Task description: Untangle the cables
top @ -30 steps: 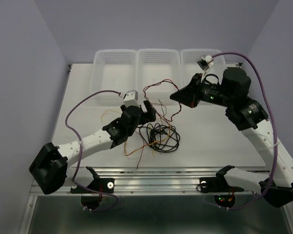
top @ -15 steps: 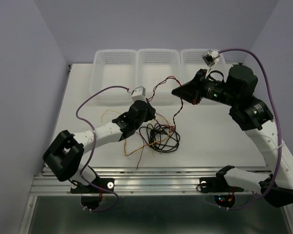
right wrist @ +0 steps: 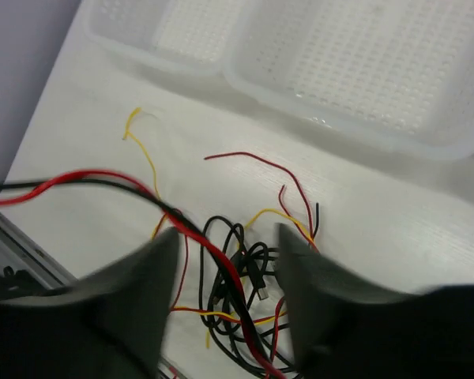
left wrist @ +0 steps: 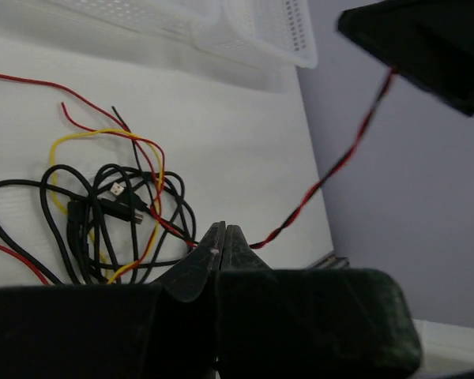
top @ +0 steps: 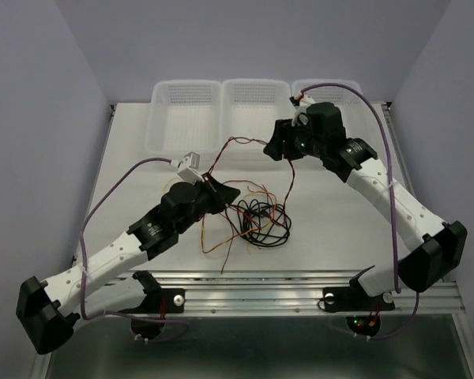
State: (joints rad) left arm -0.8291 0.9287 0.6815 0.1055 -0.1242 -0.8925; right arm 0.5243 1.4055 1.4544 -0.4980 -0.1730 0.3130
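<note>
The cables (top: 257, 223) lie in a tangle of black, red and yellow loops at the table's middle, also in the left wrist view (left wrist: 110, 213) and the right wrist view (right wrist: 245, 268). A red-and-black twisted cable (top: 229, 142) rises out of the heap and stretches between both grippers. My left gripper (top: 231, 192) hovers at the heap's left edge; its jaws (left wrist: 223, 227) are pressed together with the twisted cable (left wrist: 332, 170) running out of their tips. My right gripper (top: 273, 148) hangs above the heap's far side. Its fingers (right wrist: 227, 237) stand apart and the twisted cable (right wrist: 87, 180) crosses loosely between them.
Three translucent white baskets (top: 186, 95) (top: 257, 91) (top: 336, 85) line the table's back edge. A metal rail (top: 261, 280) runs along the near edge. Purple arm cables arc over each arm. Walls close in left and right.
My left gripper went from open to shut at the tangle's left side. My right gripper came down and turned and its jaws came apart; the twisted cable now sags lower.
</note>
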